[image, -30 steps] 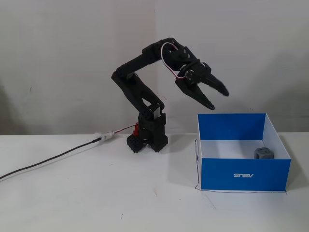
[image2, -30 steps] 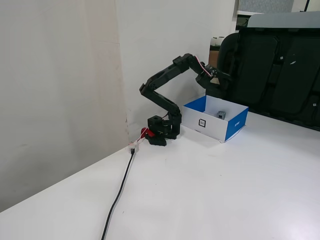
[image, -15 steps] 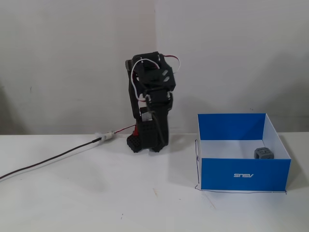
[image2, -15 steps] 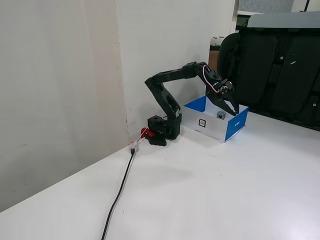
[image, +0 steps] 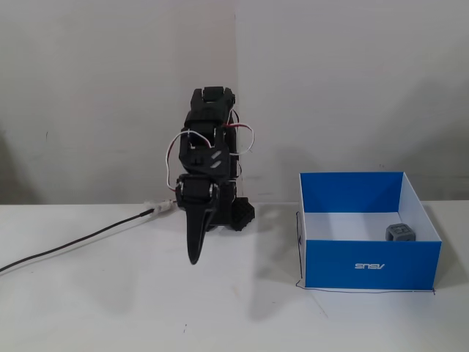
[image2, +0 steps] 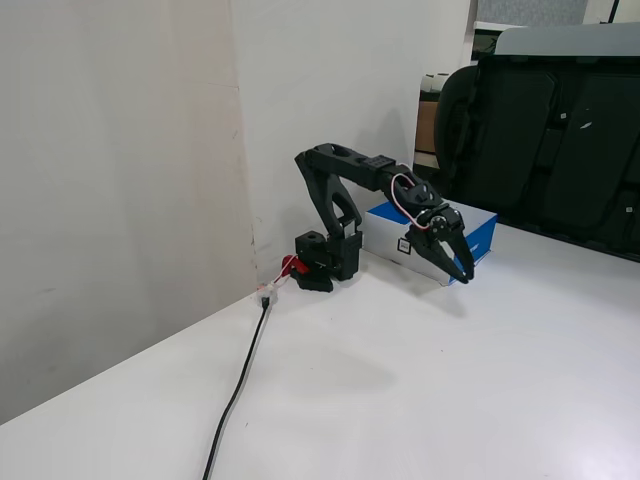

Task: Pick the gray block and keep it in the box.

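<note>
Front fixed view: one gray block (image: 401,232) lies inside the one box (image: 373,265), at its right side; my gripper (image: 195,258) hangs empty left of the box, jaws pressed together.
Side fixed view: one box (image2: 483,229) behind my gripper (image2: 466,277), jaws closed; block hidden.

One brand logo on the blue box; no other readable text.

In a fixed view, the box (image: 372,265) carries a small white logo on its blue outer wall facing the camera. It reads "ASUS" but appears upside down, so the letters run reversed and inverted. In the other fixed view the box (image2: 480,232) is mostly hidden behind the arm and no lettering can be made out on it. The gray block (image: 401,232) inside the box shows a face marking too small to read.
</note>
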